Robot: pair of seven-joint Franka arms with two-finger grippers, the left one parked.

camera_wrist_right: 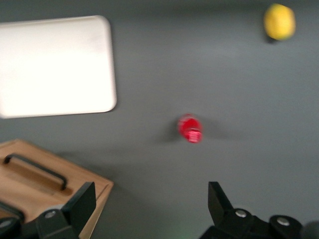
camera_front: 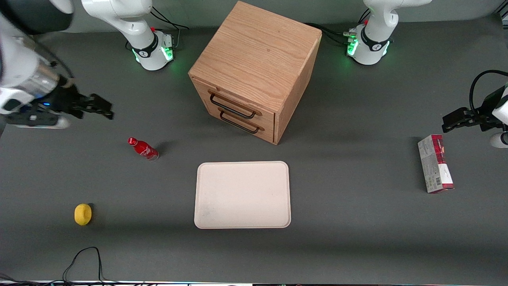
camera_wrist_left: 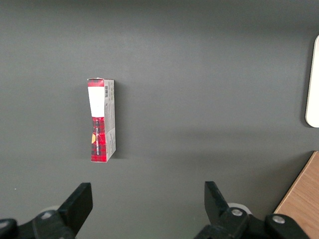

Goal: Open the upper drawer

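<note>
The oak cabinet point(camera_front: 258, 55) stands at the middle of the table, far from the front camera. Its upper drawer point(camera_front: 238, 100) is closed, with a thin black bar handle point(camera_front: 232, 108). The identical lower drawer point(camera_front: 244, 121) just beneath it is closed too. My right gripper point(camera_front: 106, 109) hovers above the table toward the working arm's end, well away from the cabinet's front, open and empty. In the right wrist view the open gripper point(camera_wrist_right: 150, 195) is over bare table beside a corner of the cabinet point(camera_wrist_right: 75, 191), and a black handle point(camera_wrist_right: 37, 169) shows.
A red bottle point(camera_front: 143, 148) stands between the gripper and the tray point(camera_front: 242, 163), which lies in front of the cabinet. A yellow fruit point(camera_front: 83, 214) sits nearer the front camera. A red and grey carton point(camera_front: 434, 169) lies toward the parked arm's end.
</note>
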